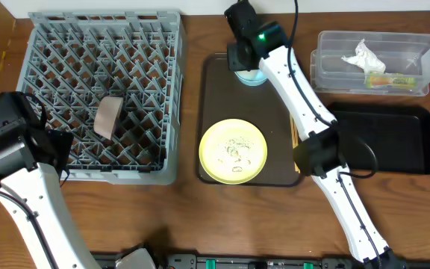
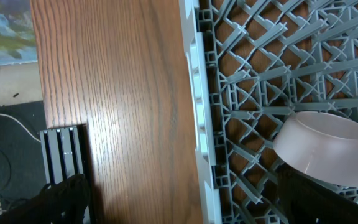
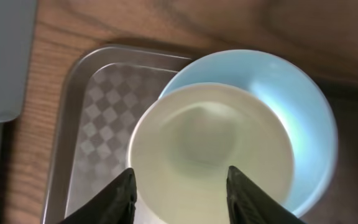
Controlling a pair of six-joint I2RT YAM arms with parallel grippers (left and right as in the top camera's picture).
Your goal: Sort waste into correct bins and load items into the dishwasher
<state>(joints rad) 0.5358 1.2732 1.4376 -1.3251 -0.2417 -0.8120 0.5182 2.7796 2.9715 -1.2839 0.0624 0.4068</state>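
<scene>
My right gripper (image 1: pixel 246 66) (image 3: pixel 180 193) is open just above a white cup (image 3: pixel 210 149) that stands inside the light blue bowl (image 1: pixel 252 77) (image 3: pixel 303 106), at the far end of the brown serving tray. The pale yellow plate (image 1: pixel 234 152) with rice grains (image 1: pixel 235 153) lies on that tray. The chopsticks (image 1: pixel 295 138) lie at its right edge, partly hidden by my arm. The white bowl (image 1: pixel 110 116) (image 2: pixel 328 146) leans on its side in the grey dish rack (image 1: pixel 103 45) (image 2: pixel 253 81). My left gripper (image 1: pixel 57 146) (image 2: pixel 188 205) is open and empty over the rack's near-left edge.
The clear tub (image 1: pixel 331 45) at the back right holds the crumpled napkin (image 1: pixel 364 54) and the yellow-green wrapper (image 1: pixel 388 78). The black tray (image 1: pixel 387 142) lies in front of it. The brown serving tray (image 1: pixel 215 97) (image 3: pixel 79 124) sits between the rack and the bins.
</scene>
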